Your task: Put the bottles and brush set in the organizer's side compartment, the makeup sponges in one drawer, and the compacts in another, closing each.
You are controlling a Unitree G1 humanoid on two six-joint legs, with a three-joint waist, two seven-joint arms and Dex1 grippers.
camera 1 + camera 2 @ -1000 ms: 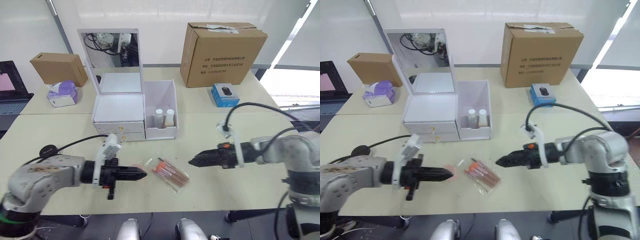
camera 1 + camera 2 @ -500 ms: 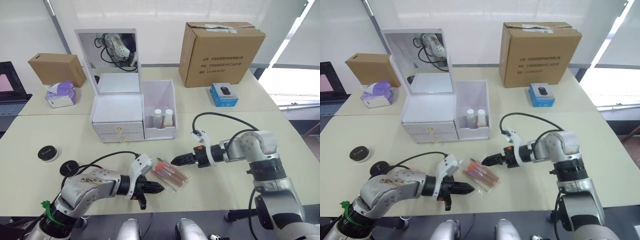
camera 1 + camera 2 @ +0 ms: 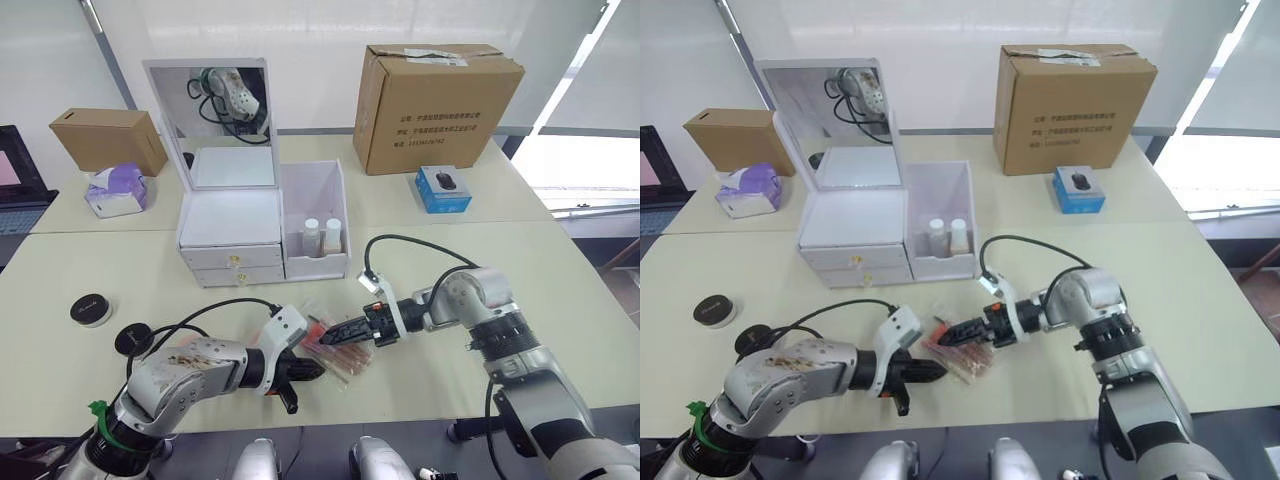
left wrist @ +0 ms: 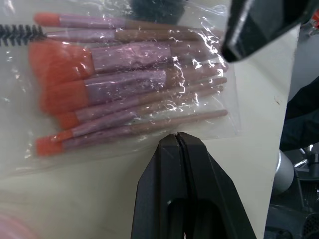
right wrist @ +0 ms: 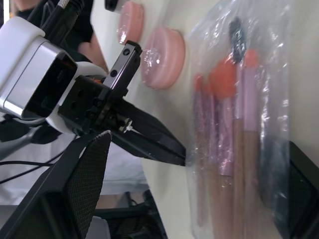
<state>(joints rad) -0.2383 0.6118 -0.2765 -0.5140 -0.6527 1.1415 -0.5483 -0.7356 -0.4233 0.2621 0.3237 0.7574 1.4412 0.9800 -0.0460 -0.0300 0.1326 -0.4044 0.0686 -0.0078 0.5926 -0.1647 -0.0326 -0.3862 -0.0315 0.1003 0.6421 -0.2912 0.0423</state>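
The brush set (image 3: 338,356), a clear packet of pink-orange brushes, lies on the table in front of the organizer (image 3: 230,215). My right gripper (image 5: 199,142) is open and straddles the packet. My left gripper (image 4: 178,137) is shut, its tip at the packet's near edge. Two bottles (image 3: 321,235) stand in the side compartment (image 3: 315,190). Both drawers look shut. Two pink makeup sponges (image 5: 162,57) lie just beyond the left gripper. Two compacts (image 3: 90,308) (image 3: 132,338) sit at the left of the table.
A large cardboard box (image 3: 435,95) and a blue mouse box (image 3: 443,188) stand at the back right. A small cardboard box (image 3: 105,135) and a purple tissue pack (image 3: 115,188) are at the back left. The mirror lid (image 3: 215,115) stands upright.
The head camera has shifted. My right gripper has moved left and now straddles the brush packet. My left gripper has moved in until its tip reaches the packet's edge.
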